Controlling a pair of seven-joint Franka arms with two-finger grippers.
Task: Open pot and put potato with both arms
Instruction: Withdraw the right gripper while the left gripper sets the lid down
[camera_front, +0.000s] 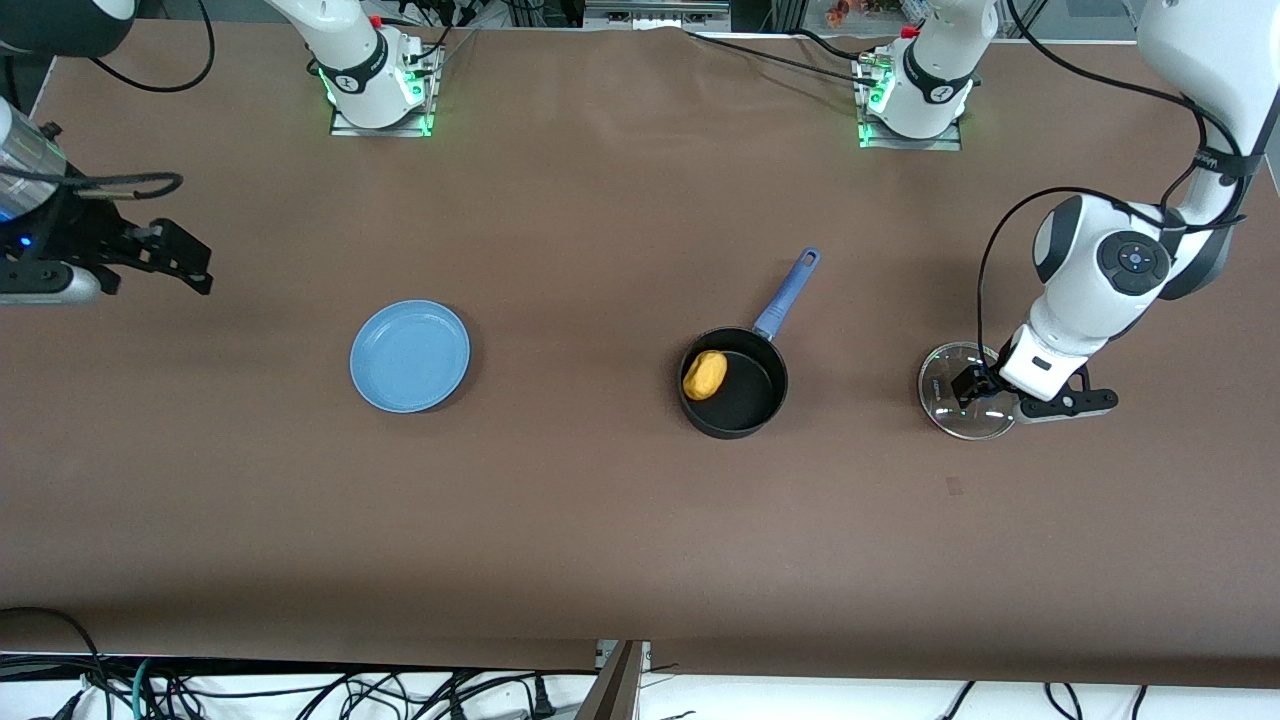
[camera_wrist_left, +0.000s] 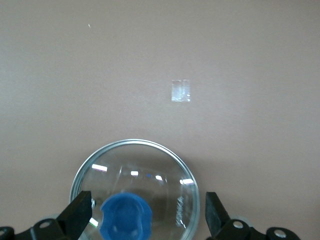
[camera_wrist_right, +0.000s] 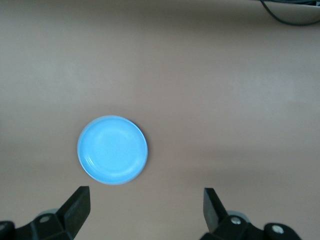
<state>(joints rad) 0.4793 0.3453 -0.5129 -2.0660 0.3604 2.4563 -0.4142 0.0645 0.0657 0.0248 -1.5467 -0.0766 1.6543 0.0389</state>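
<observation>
Potato (camera_front: 704, 374) inside open pot (camera_front: 735, 384) at mid-table. Glass lid (camera_front: 962, 391) flat on table toward left arm's end, left gripper (camera_wrist_left: 145, 212) low over it, fingers spread apart above blue knob (camera_wrist_left: 125, 218), released. Right gripper (camera_wrist_right: 145, 205) high, spread wide, empty, waiting near plate (camera_front: 409, 356).

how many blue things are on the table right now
3. The plate lies toward the right arm's end of the table. The pot has a blue handle, near the middle. The lid has a blue knob, under the left tool. None seem hidden.
</observation>
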